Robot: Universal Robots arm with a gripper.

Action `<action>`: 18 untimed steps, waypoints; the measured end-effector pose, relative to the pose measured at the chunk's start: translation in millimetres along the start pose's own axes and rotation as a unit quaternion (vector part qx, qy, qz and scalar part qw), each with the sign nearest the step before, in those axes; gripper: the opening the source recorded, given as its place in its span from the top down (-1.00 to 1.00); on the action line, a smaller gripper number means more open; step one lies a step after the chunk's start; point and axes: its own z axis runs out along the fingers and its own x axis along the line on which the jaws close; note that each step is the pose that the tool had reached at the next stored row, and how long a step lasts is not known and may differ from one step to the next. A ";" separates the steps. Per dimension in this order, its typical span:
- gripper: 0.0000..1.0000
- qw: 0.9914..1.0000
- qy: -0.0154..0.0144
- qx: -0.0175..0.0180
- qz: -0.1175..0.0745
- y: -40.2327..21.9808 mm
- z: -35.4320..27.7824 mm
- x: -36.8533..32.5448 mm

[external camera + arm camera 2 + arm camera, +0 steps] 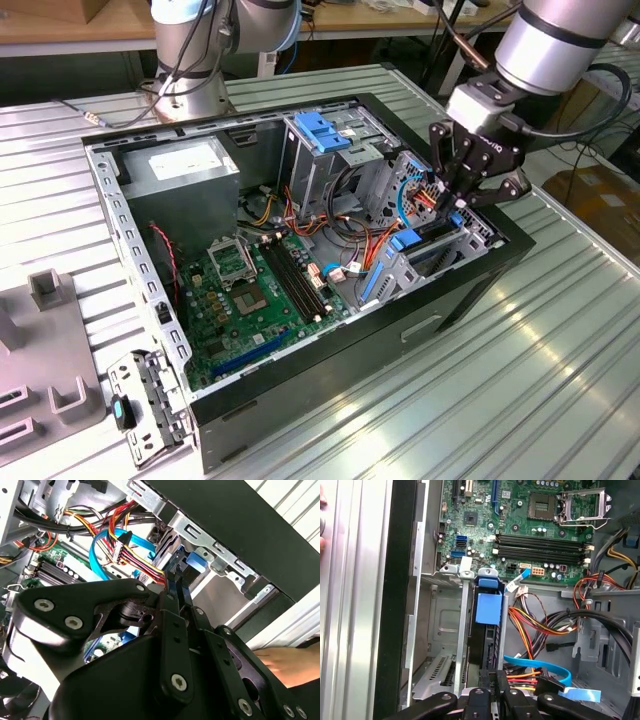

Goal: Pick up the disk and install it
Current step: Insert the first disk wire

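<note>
Install step, nearly done imo. Disk (487,611) sat on edge in metal drive bay (463,630) at front corner of PC case (150,260), blue tab toward motherboard (255,290). Gripper (455,200) was right above bay, fingers (177,587) pressed together on disk's rear edge. Next move needed straight push, clear of cable bundle (540,625) beside bay. Case sat on counter (520,360).

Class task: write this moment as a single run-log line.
gripper: low at case's drive bay, jaws closed | disk: standing on edge in bay slot | contact: at disk's end away from blue tab
</note>
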 end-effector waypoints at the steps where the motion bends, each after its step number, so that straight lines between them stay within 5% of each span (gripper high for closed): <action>1: 0.66 1.000 0.000 0.000 -0.001 0.5 0.1 0.0; 18: 0.66 1.000 0.000 0.001 -0.012 1.5 0.2 0.1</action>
